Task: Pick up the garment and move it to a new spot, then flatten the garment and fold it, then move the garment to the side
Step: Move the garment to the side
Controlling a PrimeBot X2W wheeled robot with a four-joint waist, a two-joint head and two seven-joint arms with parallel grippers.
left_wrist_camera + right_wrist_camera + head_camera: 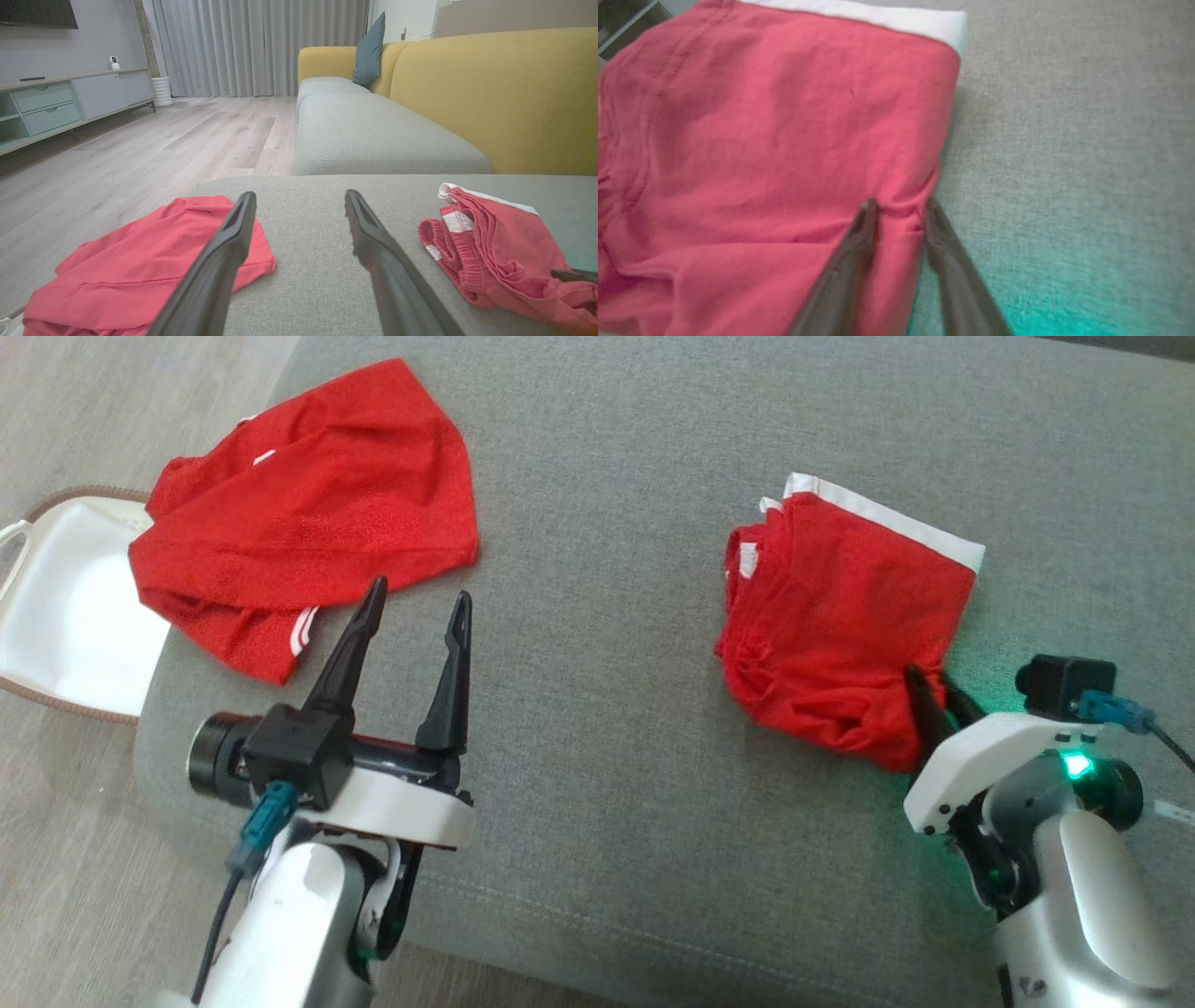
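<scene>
Two red garments: well apart on grey cushion [607, 709].
Folded garment [840, 607]: right part of cushion, lying flat, white band along far edge.
Crumpled garment [308, 523]: far left corner of cushion, overhanging white basket [56, 616] on floor.
Right tool [927, 674]: clamped on a pinch of cloth at near right corner of folded garment; cloth puckered between tips.
Left tool [420, 591]: spread wide, holding nothing, above bare cushion just beside crumpled garment.
</scene>
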